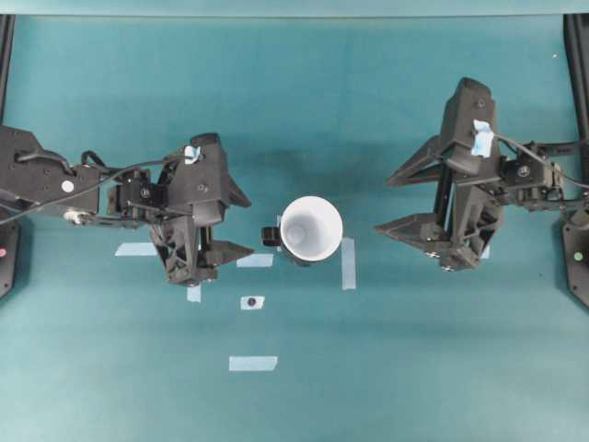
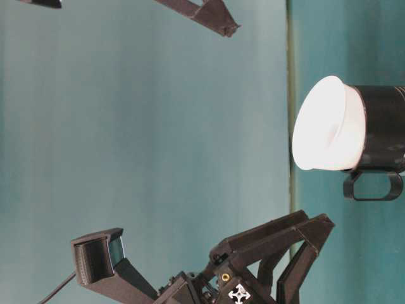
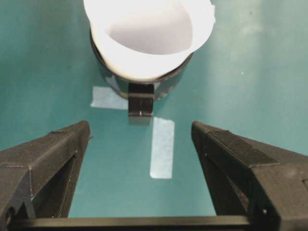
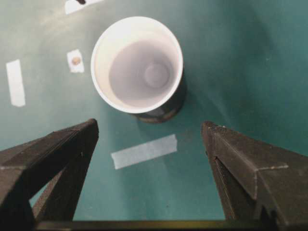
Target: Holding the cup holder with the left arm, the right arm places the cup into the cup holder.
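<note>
The white cup (image 1: 311, 228) sits upright inside the black cup holder (image 1: 271, 237) at the middle of the teal table; only the holder's handle shows from overhead, pointing left. In the table-level view the cup (image 2: 329, 123) stands out of the holder (image 2: 383, 126). My left gripper (image 1: 247, 226) is open just left of the handle, apart from it. In the left wrist view the handle (image 3: 141, 103) lies ahead of the left gripper (image 3: 140, 127). My right gripper (image 1: 383, 206) is open to the cup's right, holding nothing. The right wrist view shows the cup (image 4: 137, 65) beyond the right gripper (image 4: 150, 124).
Pale tape strips lie on the table: one right of the cup (image 1: 348, 262), one toward the front (image 1: 253, 363), one under the left arm (image 1: 136, 249). A small tape patch with a dark dot (image 1: 251, 302) sits in front of the holder. Black frame posts (image 1: 575, 46) stand at the side edges.
</note>
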`<state>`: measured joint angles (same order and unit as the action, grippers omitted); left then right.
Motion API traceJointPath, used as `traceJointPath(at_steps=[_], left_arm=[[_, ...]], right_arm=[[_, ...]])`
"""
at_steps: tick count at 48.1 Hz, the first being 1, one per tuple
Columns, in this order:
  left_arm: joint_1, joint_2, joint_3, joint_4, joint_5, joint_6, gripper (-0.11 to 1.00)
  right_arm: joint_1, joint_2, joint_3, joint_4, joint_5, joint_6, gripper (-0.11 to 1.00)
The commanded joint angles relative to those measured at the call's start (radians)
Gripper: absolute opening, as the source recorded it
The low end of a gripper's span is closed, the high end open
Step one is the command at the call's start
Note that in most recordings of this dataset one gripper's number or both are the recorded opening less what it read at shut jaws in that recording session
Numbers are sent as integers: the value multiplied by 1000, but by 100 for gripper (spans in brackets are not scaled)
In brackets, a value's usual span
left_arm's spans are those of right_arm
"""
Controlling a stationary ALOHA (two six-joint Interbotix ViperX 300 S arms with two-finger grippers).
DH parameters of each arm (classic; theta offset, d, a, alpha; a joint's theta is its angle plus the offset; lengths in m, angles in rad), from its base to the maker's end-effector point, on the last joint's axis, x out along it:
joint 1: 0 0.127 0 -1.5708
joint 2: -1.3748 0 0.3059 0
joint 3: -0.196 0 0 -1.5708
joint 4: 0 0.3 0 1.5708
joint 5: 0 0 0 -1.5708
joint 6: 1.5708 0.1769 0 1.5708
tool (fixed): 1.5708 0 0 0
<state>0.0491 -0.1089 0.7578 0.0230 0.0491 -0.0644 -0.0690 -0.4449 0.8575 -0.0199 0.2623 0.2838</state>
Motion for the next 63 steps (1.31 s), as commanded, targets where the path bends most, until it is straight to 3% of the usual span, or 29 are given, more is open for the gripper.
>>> traceJointPath(at_steps=[1,63], left_arm=[[-2,-23,-8,3,-5,-2,91],[-6,-14,-15,3,-32,-3,91]], right_arm=[[5,-40,-9,-2,-3,-12,93],[5,-38,18,-2,-3,-11,93]])
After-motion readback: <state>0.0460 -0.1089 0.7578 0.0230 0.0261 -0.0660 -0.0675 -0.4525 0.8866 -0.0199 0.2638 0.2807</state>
